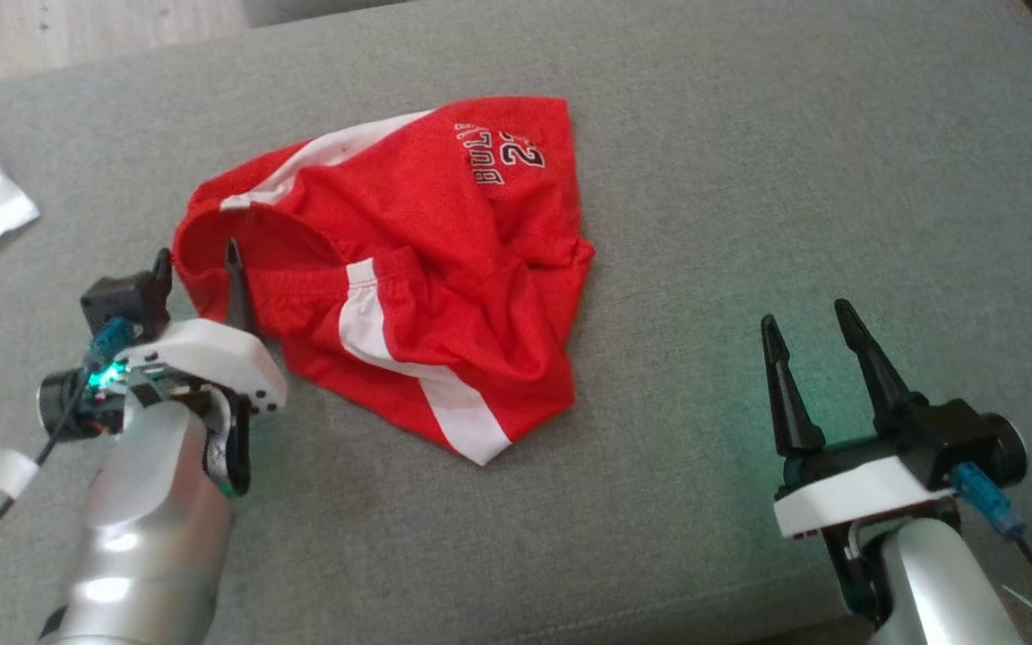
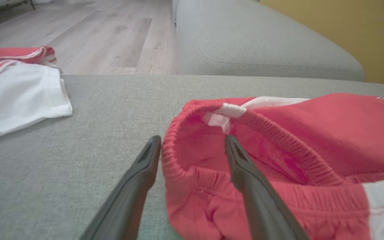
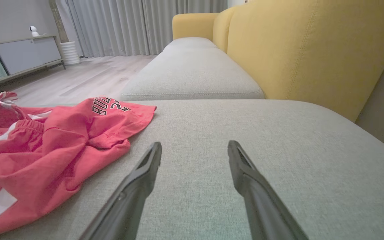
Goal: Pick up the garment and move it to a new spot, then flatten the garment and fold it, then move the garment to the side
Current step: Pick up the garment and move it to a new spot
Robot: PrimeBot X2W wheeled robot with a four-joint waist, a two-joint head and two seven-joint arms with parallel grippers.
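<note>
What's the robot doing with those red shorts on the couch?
The robot is working on a pair of red basketball shorts lying crumpled on the grey sofa cushion. Its left gripper is open at the elastic waistband, with one finger inside the waist opening and one outside. Its right gripper is open over bare cushion to the right of the shorts. The shorts aren't flattened or folded yet.

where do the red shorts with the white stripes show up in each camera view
Head view: the red mesh shorts with white side stripes lie crumpled left of centre on the grey fabric cushion.
Left wrist view: lower right, with the rim between the left gripper fingers.
Right wrist view: left side, lower half.
Shared landmark: the ribbed elastic waistband.
</note>
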